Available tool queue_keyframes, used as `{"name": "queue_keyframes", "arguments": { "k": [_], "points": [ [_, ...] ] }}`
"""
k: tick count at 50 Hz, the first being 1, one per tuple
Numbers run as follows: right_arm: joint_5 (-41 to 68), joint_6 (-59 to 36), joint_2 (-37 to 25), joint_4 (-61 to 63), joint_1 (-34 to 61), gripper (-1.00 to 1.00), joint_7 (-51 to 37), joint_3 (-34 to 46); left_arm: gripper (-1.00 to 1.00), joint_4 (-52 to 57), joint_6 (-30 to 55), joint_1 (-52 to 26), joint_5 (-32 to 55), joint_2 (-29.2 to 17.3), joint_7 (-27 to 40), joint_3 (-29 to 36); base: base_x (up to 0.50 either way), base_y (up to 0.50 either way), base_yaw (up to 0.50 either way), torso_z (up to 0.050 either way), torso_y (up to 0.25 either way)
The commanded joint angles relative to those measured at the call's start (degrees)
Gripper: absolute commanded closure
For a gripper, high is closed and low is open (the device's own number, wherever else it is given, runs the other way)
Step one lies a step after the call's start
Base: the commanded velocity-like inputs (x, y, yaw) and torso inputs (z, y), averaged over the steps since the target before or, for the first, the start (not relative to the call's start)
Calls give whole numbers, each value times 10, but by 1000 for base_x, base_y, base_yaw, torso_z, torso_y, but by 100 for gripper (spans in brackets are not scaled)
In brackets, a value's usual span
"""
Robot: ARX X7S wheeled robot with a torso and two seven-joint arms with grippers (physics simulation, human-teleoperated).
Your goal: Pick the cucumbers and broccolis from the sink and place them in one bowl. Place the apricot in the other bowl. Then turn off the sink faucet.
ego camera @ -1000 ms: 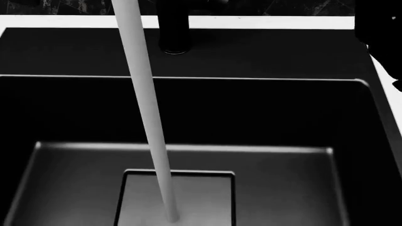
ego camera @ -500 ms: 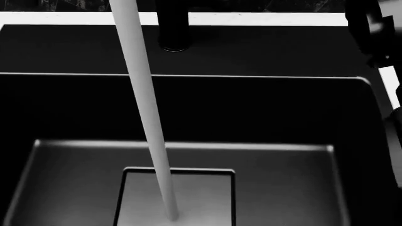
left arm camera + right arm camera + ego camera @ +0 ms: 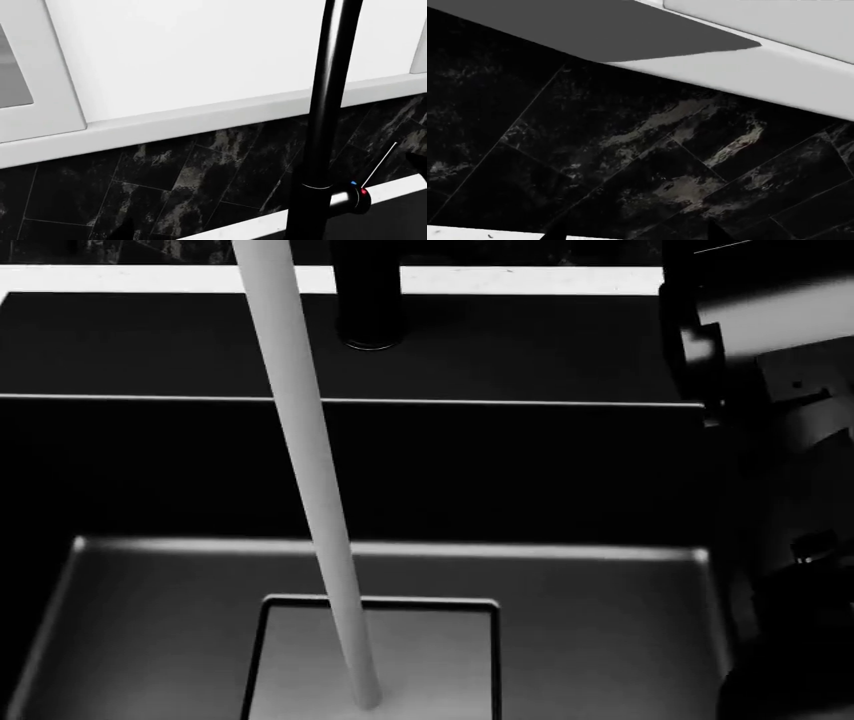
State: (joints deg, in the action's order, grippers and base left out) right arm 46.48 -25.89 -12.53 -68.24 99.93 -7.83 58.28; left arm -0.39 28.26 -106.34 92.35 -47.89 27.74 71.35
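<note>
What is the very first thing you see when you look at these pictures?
The white stream of water pouring slantwise into the dark sink, landing on the drain plate. Next, the tall black faucet before the marbled tile wall, with its thin handle sticking out sideways.

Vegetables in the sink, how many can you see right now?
0. The sink basin shows only the water stream hitting the drain plate. The near part lies outside the head view, and the right arm covers the right side.

My right arm (image 3: pixel 781 490) fills right edge of head view, reaching forward; its gripper out of sight. Can't see my left arm there.
</note>
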Motion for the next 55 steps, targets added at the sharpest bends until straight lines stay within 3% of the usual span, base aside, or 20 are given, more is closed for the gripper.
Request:
{"name": "queue_keyframes", "arguments": {
  "k": [1, 19, 55],
  "points": [
    [-16, 11, 18, -4, -20, -100, 15, -18, -100, -8, 1, -2, -6, 13, -17, -17, 0, 0, 0, 0, 0],
    [-12, 3, 17, 34, -40, -100, 11, -20, -100, -6, 7, -7, -2, 12, -15, -22, 0, 0, 0, 0, 0],
    [-44, 46, 67, -65, -38, -100, 49, -44, -100, -1, 9, 0, -1, 5, -15, -29, 0, 0, 0, 0, 0]
  ]
}}
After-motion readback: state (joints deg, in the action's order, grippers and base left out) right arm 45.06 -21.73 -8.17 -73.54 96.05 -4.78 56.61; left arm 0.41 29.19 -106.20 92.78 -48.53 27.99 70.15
